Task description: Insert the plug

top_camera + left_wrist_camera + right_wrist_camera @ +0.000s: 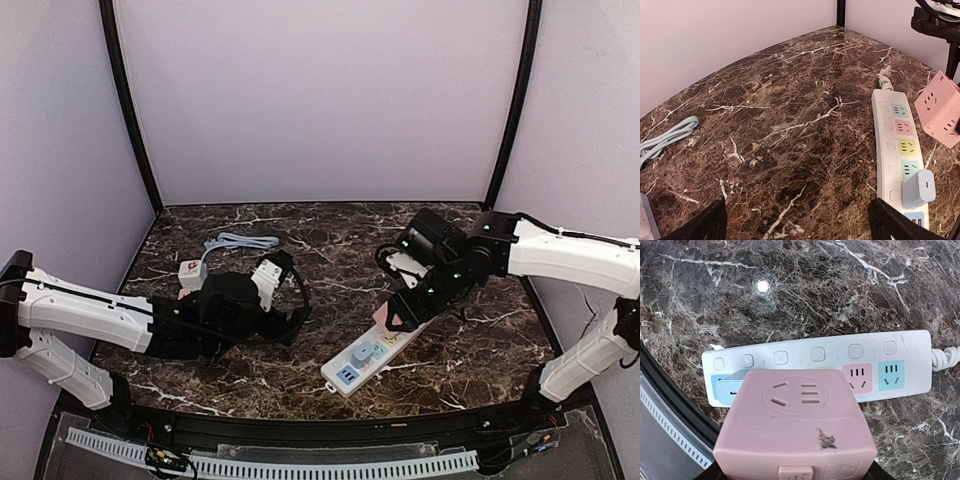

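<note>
A white power strip [375, 355] with coloured sockets lies right of centre; it also shows in the left wrist view [888, 150] and the right wrist view [815, 352]. A pale blue charger [918, 187] is plugged in near its end. My right gripper [400, 315] is shut on a pink cube plug adapter [795, 425], held just above the strip around its yellow socket, next to the pink socket [857, 377]. The cube also shows in the left wrist view [942, 107]. My left gripper [802, 220] is open and empty over bare marble, left of the strip.
A coiled light blue cable [240, 243] lies at the back left, with a white and orange adapter [192, 273] beside it. The strip's white cord [945, 357] runs off from its far end. The table's front edge [670, 405] is close to the strip.
</note>
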